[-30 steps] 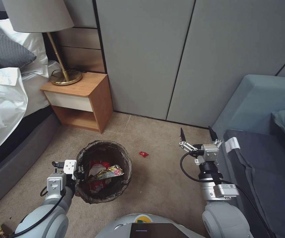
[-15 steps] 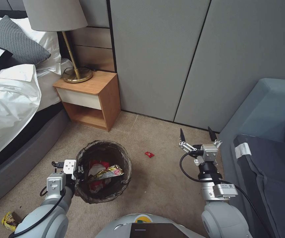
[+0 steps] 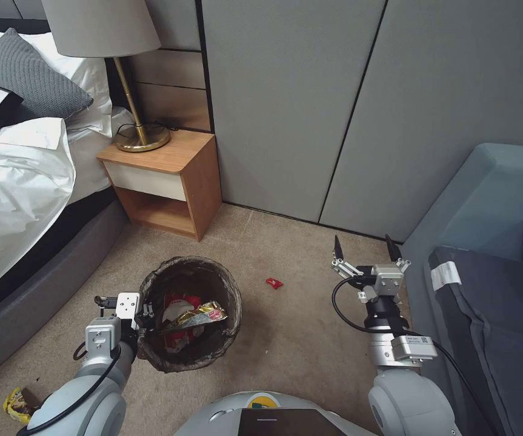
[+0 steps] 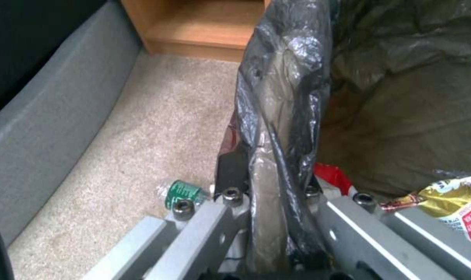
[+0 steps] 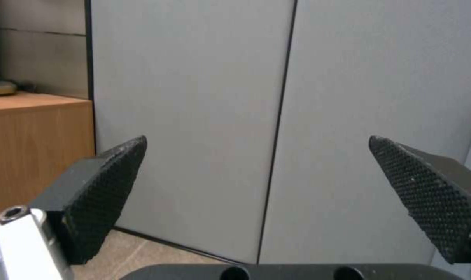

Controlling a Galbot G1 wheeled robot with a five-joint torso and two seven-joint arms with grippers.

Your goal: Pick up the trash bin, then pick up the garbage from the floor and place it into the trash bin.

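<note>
Head view: the bin, lined with a dark bag, is near the middle of the carpet, in front of the nightstand. The left claw is clamped on the bin's near-left rim. Inside the bin lie a red-and-white packet and a gold wrapper with a red label; its print is too small to read. A small red wrapper lies on the carpet between the bin and the right claw, which hangs just beside the sofa with its fingers spread wide and nothing between them. A yellow packet lies on the carpet at the lower left, partly hidden by the left arm; its writing cannot be made out. A lamp stands on the nightstand, its shade cut off at the top edge, and the bed runs off the left edge.

Left wrist view: the claw pinches the rim, with the bag bunched over it and the plastic plainly showing. A bottle with a green label lies on the carpet beyond the claw, half hidden by its frame; the white lettering is unreadable. Inside the bin, the gold wrapper shows at the edge, its red patch bearing small white characters too blurred to read, and a bit of the red packet peeks out by the claw.

Right wrist view: the two textured black fingers stand far apart, facing the grey wall panels, with the nightstand's side at the edge.
</note>
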